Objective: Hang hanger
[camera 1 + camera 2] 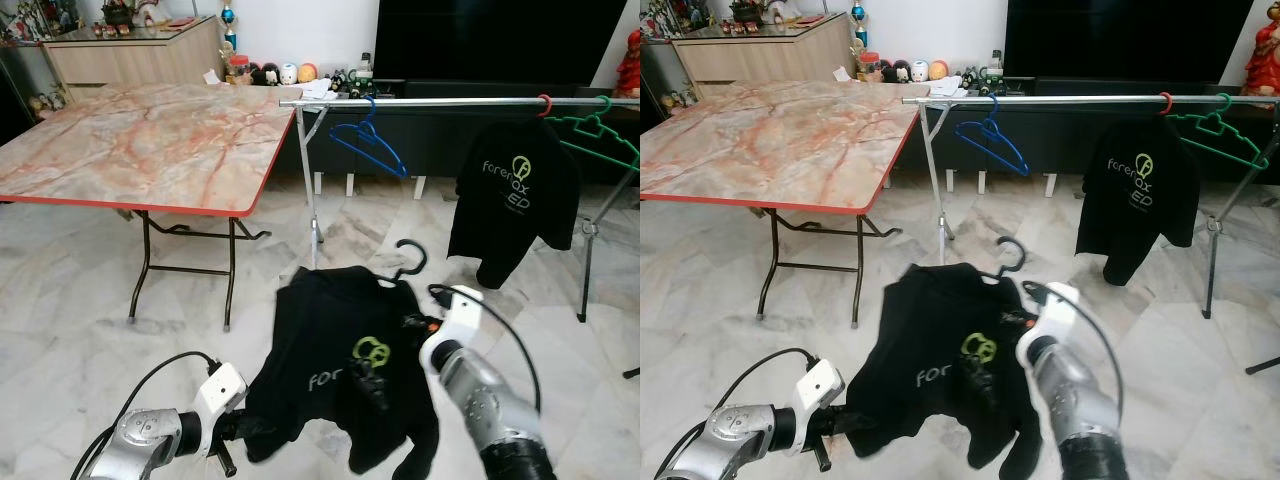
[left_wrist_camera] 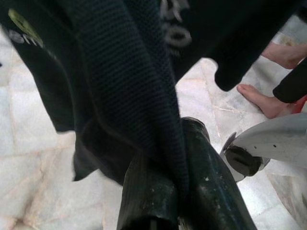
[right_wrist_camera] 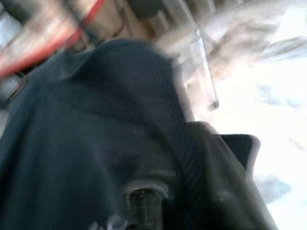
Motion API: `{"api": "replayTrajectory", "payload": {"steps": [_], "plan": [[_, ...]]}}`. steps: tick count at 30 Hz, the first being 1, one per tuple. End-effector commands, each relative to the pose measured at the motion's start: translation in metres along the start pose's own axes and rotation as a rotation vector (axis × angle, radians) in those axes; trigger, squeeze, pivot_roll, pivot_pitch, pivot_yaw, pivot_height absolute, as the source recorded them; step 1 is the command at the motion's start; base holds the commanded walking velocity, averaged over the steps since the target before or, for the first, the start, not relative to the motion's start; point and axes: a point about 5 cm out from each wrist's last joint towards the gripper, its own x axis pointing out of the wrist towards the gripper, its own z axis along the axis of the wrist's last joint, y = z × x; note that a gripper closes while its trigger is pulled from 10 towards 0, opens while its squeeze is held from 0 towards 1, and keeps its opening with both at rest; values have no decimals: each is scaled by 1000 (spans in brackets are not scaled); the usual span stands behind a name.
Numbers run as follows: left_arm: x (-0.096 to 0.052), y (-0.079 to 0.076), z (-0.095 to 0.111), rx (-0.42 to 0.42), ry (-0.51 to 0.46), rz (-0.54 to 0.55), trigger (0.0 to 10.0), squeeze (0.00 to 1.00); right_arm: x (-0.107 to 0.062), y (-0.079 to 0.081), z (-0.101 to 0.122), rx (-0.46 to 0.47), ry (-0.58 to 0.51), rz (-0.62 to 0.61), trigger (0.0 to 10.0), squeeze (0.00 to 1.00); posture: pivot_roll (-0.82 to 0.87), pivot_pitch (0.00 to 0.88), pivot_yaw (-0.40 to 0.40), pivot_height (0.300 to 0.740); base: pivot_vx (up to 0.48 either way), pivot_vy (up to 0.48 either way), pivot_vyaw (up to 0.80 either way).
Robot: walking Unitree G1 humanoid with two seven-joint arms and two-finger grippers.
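Black T-shirt with green-and-grey logo (image 1: 340, 370) on a black plastic hanger (image 1: 408, 262), hook upward, lower centre of frame, below the horizontal silver metal clothes rail (image 1: 450, 101). Left tool (image 1: 238, 428): lower left, fingers (image 2: 211, 191) clamped on the shirt's hem. Right tool (image 1: 368, 385): lower centre, against the shirt front; grip cannot be told. Rail carries a blue hanger (image 1: 368, 140), a green hanger (image 1: 598, 132), and a second black shirt (image 1: 515, 200).

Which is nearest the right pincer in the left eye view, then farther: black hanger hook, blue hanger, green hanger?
From the right pincer:
1. Black hanger hook, just above the held shirt.
2. Blue hanger, on the rail's left part.
3. Green hanger, at the rail's right end.
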Motion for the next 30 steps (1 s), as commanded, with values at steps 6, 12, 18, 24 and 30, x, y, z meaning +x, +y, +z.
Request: {"api": "replayTrajectory", "payload": {"steps": [6,12,18,24,30], "plan": [[-10,3,-16,-28,56,57,0,0,-12,-17,-17,-555,158,-74,10000,0,11,67,41,740,0,0,0],[-8,2,-13,23,86,33,0,0,-16,-19,-12,-351,106,-42,10000,0,10,69,42,740,0,0,0],[-7,7,-13,34,109,75,10000,1000,-21,-26,-7,-551,182,62,10000,0,8,72,41,740,0,0,0],[-11,3,-15,13,116,25,10000,1000,-21,-38,4,-678,232,102,10000,0,19,69,35,740,0,0,0],[-16,-1,-28,25,199,-16,10000,1000,-17,-34,8,-799,281,220,10000,0,32,60,25,740,0,0,0]]}}
